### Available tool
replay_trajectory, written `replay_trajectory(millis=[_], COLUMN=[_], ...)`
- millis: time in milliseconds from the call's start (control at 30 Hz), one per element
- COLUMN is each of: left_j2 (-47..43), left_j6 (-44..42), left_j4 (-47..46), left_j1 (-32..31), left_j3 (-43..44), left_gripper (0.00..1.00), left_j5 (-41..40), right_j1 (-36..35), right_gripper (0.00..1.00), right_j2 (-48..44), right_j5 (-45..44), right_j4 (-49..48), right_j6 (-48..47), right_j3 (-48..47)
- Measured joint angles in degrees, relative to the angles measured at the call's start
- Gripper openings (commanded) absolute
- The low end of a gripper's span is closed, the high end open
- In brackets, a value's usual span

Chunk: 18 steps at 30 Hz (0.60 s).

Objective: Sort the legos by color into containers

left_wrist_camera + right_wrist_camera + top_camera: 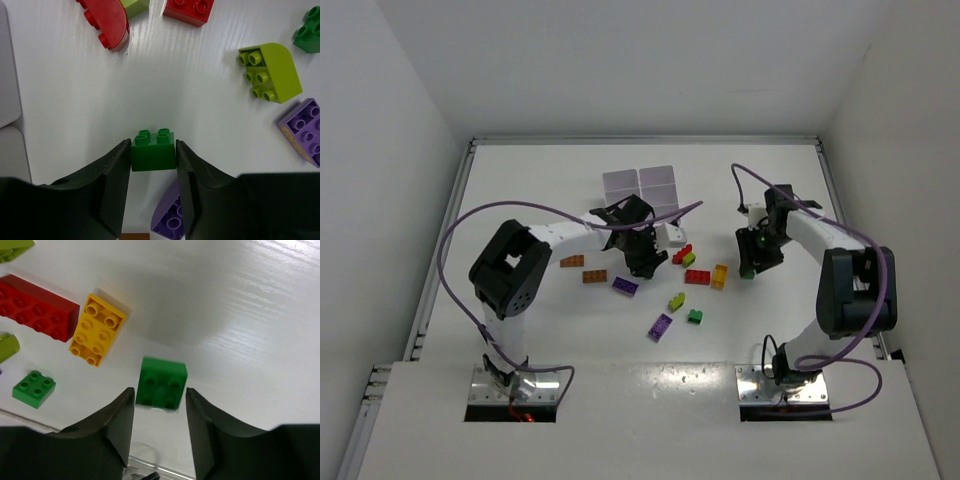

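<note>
Starting top view: loose legos (697, 277) lie near the containers (640, 186). Left wrist: left gripper (153, 146) pinches a green brick (153, 157) by its flat sides; probably light, stiff, slick. Right wrist: right gripper (160, 393) straddles a second green brick (161, 380), grip unclear.

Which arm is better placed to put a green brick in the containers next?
Left: left gripper clamps a green brick near the containers; right gripper is farther, its green lego unclamped.

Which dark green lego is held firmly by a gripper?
The green lego pinched by the left gripper; the blurred one at the right gripper looks unclamped, the third one lies free.
</note>
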State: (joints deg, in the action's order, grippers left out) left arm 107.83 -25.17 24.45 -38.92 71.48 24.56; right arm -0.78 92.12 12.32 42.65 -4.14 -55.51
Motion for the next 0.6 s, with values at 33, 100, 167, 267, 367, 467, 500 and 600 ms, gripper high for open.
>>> replay_trajectory(millis=[33, 100, 167, 267, 367, 467, 500, 600], left_j2=[0.39, 0.74, 1.03, 1.14, 1.14, 1.11, 1.05, 1.03], left_j6=[-0.13, -0.35, -0.57, -0.70, -0.44, 2.54, 3.67, 6.10], left_j4=[0.04, 0.50, 0.74, 1.18, 1.53, -0.35, -1.46, -4.22], left_j1=[0.00, 0.00, 0.00, 0.00, 0.07, 0.63, 1.01, 1.44], left_j3=[0.20, 0.72, 1.46, 3.15, 5.18, 6.58, 6.60, 6.51], left_gripper=[0.50, 0.61, 0.74, 0.78, 0.78, 0.78, 0.78, 0.78], left_j5=[0.17, 0.90, 1.84, 3.67, 5.92, 7.87, 8.31, 7.69], right_j1=[-0.02, -0.11, -0.22, -0.50, -0.63, -1.14, -1.27, -2.16], right_gripper=[0.51, 0.58, 0.60, 0.60, 0.60, 0.60, 0.62, 0.63], right_j2=[0.22, 0.57, 0.63, 0.63, 0.63, 0.61, 0.61, 0.61], right_j5=[0.00, 0.15, 0.59, 2.21, 5.03, 8.07, 8.90, 10.91], right_j4=[0.09, 0.20, 0.37, 0.63, 0.96, 1.46, 1.46, 0.83], right_j6=[-0.31, -0.48, -0.76, -0.85, -1.53, -1.66, -1.60, -1.31], right_j3=[0.00, 0.00, 0.00, 0.00, -0.11, -1.40, -2.29, -5.22])
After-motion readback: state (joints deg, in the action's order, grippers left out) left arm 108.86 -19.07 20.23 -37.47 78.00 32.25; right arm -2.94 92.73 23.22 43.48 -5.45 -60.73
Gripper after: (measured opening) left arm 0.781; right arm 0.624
